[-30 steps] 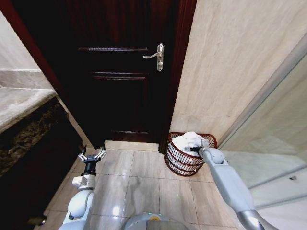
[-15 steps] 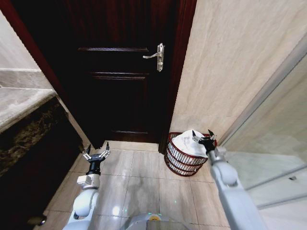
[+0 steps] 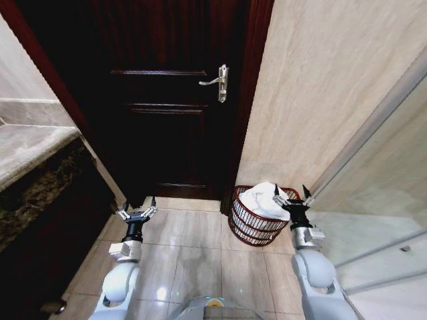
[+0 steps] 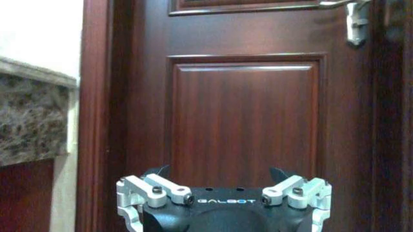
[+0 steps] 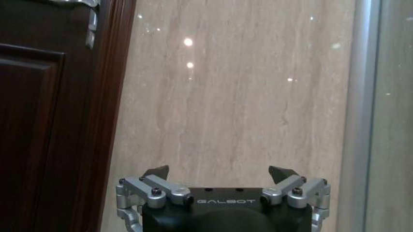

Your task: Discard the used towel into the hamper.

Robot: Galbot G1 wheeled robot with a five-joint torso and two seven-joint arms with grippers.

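The hamper [image 3: 253,227], a round dark reddish-brown openwork basket, stands on the floor in the corner between door and wall. A white towel [image 3: 261,199] lies heaped in it, rising above the rim. My right gripper [image 3: 291,194] is open and empty, raised just right of the hamper's rim and apart from the towel; in the right wrist view the right gripper [image 5: 219,170] faces the beige wall. My left gripper [image 3: 137,207] is open and empty, held up over the floor at the left. In the left wrist view the left gripper [image 4: 219,170] faces the door.
A dark wooden door [image 3: 167,120] with a metal handle [image 3: 219,80] is straight ahead. A stone counter [image 3: 30,153] stands at the left. A beige tiled wall [image 3: 313,100] and a glass panel [image 3: 387,200] close the right side. The tiled floor [image 3: 193,260] lies between my arms.
My right gripper drew back from the towel in the hamper, up and to the right. The left gripper rose slightly.
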